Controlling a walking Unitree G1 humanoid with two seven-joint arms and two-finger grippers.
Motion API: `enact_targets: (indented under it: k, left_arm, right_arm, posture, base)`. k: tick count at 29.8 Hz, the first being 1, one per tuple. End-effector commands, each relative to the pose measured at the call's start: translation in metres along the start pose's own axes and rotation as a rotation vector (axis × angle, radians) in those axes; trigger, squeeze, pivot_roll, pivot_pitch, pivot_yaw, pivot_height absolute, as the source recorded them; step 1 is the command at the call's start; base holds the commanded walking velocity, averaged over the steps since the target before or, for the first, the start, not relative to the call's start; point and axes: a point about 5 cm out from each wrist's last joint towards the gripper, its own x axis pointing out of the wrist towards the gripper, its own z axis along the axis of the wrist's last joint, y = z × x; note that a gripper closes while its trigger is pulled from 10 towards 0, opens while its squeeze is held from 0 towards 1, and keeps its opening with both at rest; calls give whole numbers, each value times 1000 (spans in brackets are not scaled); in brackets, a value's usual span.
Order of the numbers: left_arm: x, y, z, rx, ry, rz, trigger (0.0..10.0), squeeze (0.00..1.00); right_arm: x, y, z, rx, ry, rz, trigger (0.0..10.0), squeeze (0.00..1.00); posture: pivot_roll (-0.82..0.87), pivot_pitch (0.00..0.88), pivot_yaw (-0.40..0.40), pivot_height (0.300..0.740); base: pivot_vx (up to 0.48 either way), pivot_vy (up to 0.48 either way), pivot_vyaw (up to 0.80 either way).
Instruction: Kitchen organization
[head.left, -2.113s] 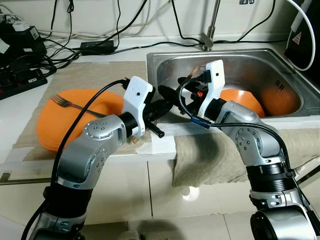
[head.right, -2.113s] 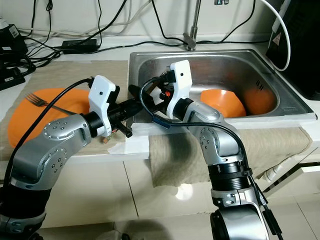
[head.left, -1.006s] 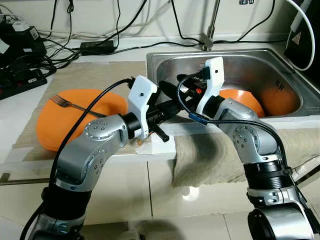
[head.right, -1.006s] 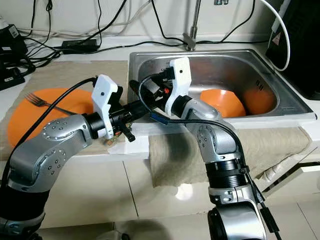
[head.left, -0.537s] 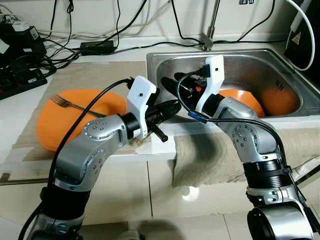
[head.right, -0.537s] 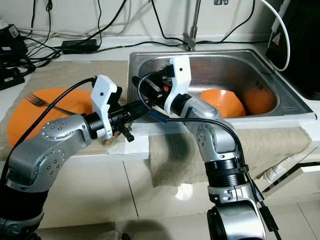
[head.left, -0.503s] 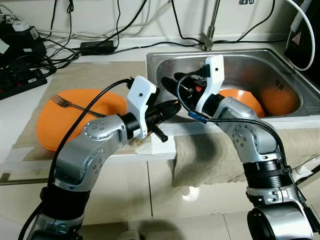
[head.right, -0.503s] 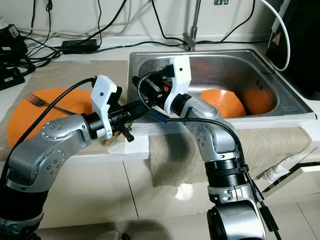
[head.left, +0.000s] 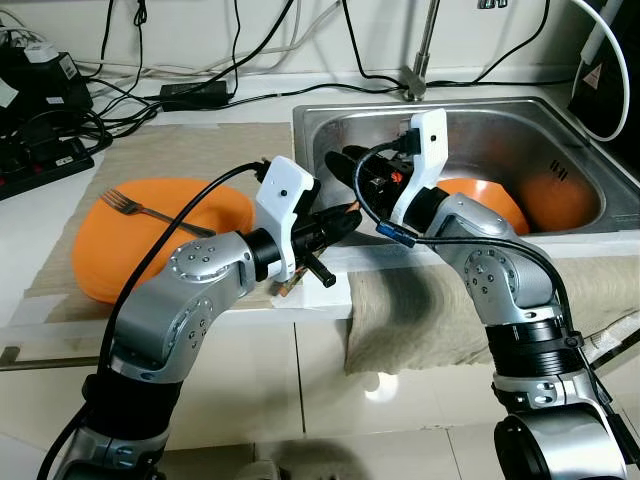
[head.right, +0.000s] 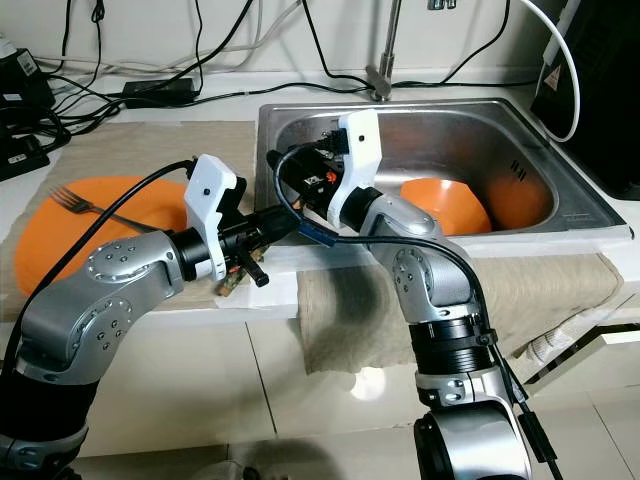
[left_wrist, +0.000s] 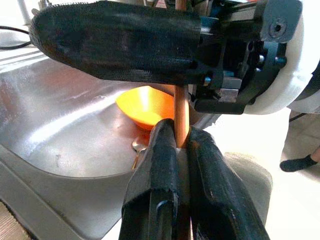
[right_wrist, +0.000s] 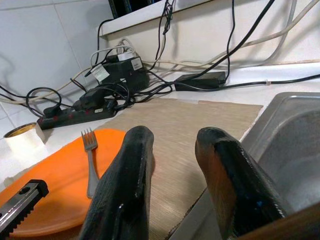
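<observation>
Far left, your orange plate (head.left: 150, 235) sits on the mat (head.left: 190, 160) with the fork (head.left: 135, 208) lying on top, so that much looks sorted.

Moving in, your left gripper (head.right: 268, 228) hangs at the counter's front edge, just beside the sink's (head.right: 560, 215) left wall. Its fingers (left_wrist: 160, 165) are pinched tight on a thin copper-coloured stick (left_wrist: 181, 120), maybe a chopstick or a handle; I can't tell which. The stick's lower end pokes out below the wrist at the counter edge.

Right beside it, your right gripper (head.left: 345, 170) reaches leftward over the sink's left rim, a finger lying right across the stick above your left grip. Its fingers (right_wrist: 125, 185) stand parted with nothing between them. That reads like a handover between the two grippers, though which way it's going I can't say.

On to the sink: an orange bowl (head.left: 490, 200) lies in the basin, and a spoon (left_wrist: 137, 147) rests on the bottom near the bowl.

My read: you're partway. Plate and fork are placed, the stick is in hand, and the sink items remain to be dealt with.
</observation>
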Motion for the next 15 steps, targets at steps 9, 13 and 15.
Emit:
enact_targets:
  k: [9, 13, 15]
  left_arm:
    - [-2, 0, 13, 69, -42, -14, 0, 0]
    - [-1, 4, 12, 83, -22, 25, 2275, 0]
    - [-1, 5, 11, 82, -17, 33, 10000, 0]
  right_arm:
    - [-8, -19, -13, 14, 75, -109, 0, 0]
    - [-8, -21, -11, 16, 71, -113, 0, 0]
    - [-9, -21, -11, 10, 72, -109, 0, 0]
  posture:
    - [67, 12, 34, 740]
    - [68, 8, 36, 740]
    - [68, 7, 37, 740]
  base:
    - [0, 0, 0]
    - [0, 0, 0]
    - [0, 0, 0]
